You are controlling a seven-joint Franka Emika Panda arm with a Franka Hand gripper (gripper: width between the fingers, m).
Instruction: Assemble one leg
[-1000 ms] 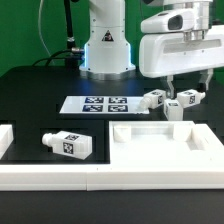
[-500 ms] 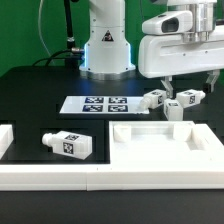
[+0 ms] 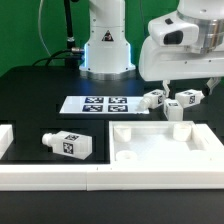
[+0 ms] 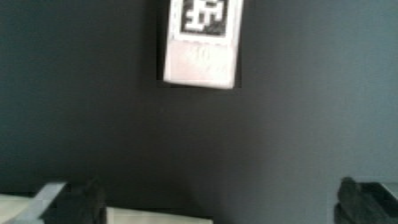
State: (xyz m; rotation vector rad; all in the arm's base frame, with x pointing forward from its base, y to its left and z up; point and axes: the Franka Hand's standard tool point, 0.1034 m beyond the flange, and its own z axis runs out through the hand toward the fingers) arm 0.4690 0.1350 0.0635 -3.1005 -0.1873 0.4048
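Several legs lie on the black table. One leg (image 3: 68, 145) lies alone at the exterior view's left. Three more sit bunched at the right: one (image 3: 155, 99), one (image 3: 175, 109) and one (image 3: 191, 97). My gripper (image 3: 190, 84) hangs open and empty just in front of this bunch, touching none of them. In the wrist view one tagged leg (image 4: 201, 45) lies on the dark table ahead of the open gripper (image 4: 222, 205). The dark fingertips (image 4: 71, 200) stand wide apart with nothing between them.
The large white square panel (image 3: 165, 150) lies at the front right, its edge showing in the wrist view (image 4: 151, 214). The marker board (image 3: 105, 104) lies in the middle. A white border wall (image 3: 50, 178) runs along the front. The robot base (image 3: 105, 45) stands behind.
The hand has tilted and turned in front of the bunch of legs, with the fingers staying open over about the same spot. No leg has moved.
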